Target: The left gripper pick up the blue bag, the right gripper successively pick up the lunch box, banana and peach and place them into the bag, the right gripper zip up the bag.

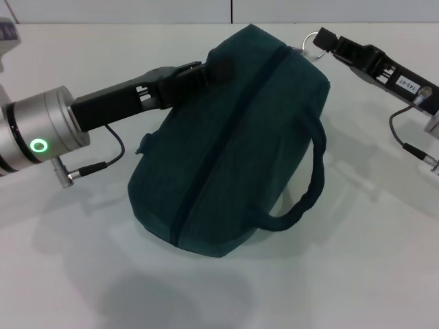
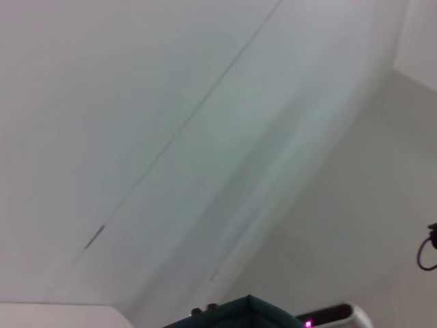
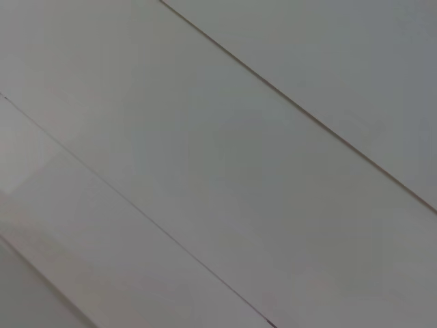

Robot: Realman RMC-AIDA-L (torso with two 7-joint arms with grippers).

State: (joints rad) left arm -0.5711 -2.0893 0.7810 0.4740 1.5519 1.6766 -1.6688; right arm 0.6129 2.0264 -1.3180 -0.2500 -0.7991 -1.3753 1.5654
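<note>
Here, the right gripper (image 1: 324, 41) reaches in from three o'clock, its fingers pinching the metal ring zipper pull (image 1: 315, 39) at the far end of the blue bag (image 1: 233, 137). The left gripper (image 1: 214, 68) enters from nine o'clock, its fingers closed on the bag's upper left edge near eleven o'clock. The bag sits upright at the centre of a plain white table (image 1: 357, 274), zip line running from one o'clock toward seven o'clock and drawn shut along its visible length; its contents cannot be seen. One padded loop handle (image 1: 309, 185) curves out at four o'clock. The left wrist view shows pale wall panels and a sliver of teal fabric (image 2: 246, 316). The right wrist view shows only pale seamed panels (image 3: 218, 164).
</note>
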